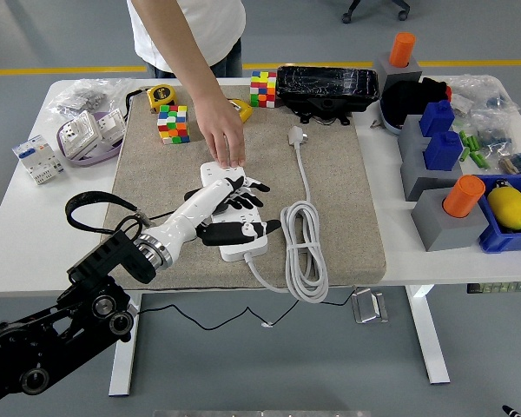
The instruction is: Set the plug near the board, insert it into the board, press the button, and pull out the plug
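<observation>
My left hand (234,195) lies flat over the board (235,217), fingers spread and pointing to the far right, thumb stretched out along the board's near end; it grips nothing. I judge the step in hand to be pressing the button, though from here I cannot pick the button out under my fingers, nor say for sure whether a plug sits in a socket beneath my palm. To do it well I should bring one fingertip straight down on the button and keep the other fingers lifted, so that I push only the switch and do not slide the board across the mat (347,208). A person's hand (221,139) rests on the board's far end, which should steady it, so I must keep my fingers clear of theirs; they are close. The white plug (296,135) I can see lies on the mat past my fingertips, to the right and well apart from them, its cord (304,248) coiled beside the board's right edge. My right hand is out of view.
</observation>
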{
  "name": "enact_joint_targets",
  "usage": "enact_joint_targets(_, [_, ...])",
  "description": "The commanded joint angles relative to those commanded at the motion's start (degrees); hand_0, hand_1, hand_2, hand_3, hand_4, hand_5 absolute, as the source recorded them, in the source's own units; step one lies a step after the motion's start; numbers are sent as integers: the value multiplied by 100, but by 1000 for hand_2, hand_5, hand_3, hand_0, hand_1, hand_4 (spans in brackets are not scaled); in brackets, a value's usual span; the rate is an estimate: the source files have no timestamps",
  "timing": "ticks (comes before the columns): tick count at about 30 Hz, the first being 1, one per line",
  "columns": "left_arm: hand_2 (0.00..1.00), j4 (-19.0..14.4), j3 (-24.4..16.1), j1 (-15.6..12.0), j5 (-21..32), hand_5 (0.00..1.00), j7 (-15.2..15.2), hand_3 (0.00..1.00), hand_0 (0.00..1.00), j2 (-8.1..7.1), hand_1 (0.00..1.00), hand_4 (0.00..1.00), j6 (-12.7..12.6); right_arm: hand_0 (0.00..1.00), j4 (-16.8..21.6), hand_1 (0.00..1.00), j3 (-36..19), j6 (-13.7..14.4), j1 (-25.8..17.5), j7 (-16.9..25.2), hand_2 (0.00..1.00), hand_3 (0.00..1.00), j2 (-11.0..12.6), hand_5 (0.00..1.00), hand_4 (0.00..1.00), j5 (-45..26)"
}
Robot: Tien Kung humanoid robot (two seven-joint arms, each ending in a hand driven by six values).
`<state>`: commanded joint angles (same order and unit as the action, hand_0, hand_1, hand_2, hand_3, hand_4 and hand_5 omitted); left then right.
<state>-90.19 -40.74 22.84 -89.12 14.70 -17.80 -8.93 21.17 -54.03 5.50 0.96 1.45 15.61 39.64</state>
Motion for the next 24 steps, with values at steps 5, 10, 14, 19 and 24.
enact_joint_targets(5, [144, -137, 4, 39, -170, 2, 711, 864, 81, -14, 75, 632, 771, 596, -3, 620, -2, -1, -2, -2, 616, 545, 3, 478, 925, -1])
enact_joint_targets(10, [144, -83, 64, 96, -100, 2, 1153, 864, 81, 16, 75, 632, 1208, 596, -2, 620, 6, -1, -7, -2, 616, 545, 10, 478, 925, -3])
enact_joint_targets(14, [137, -24, 105, 110, -143, 2, 1223, 888, 75, 38, 75, 711, 1251, 594, 5, 619, 4, 0, -7, 1, 616, 545, 10, 479, 926, -4])
enact_joint_targets(19, [140, 90, 108, 122, -136, 2, 1226, 891, 66, 63, 74, 690, 1223, 594, 1, 620, 14, 0, -13, 0, 615, 546, 12, 478, 925, -5])
enact_joint_targets(24, [141, 265, 86, 110, -200, 2, 1251, 882, 67, 84, 74, 667, 1226, 594, -1, 620, 6, 0, -10, 0, 616, 546, 9, 478, 925, -1])
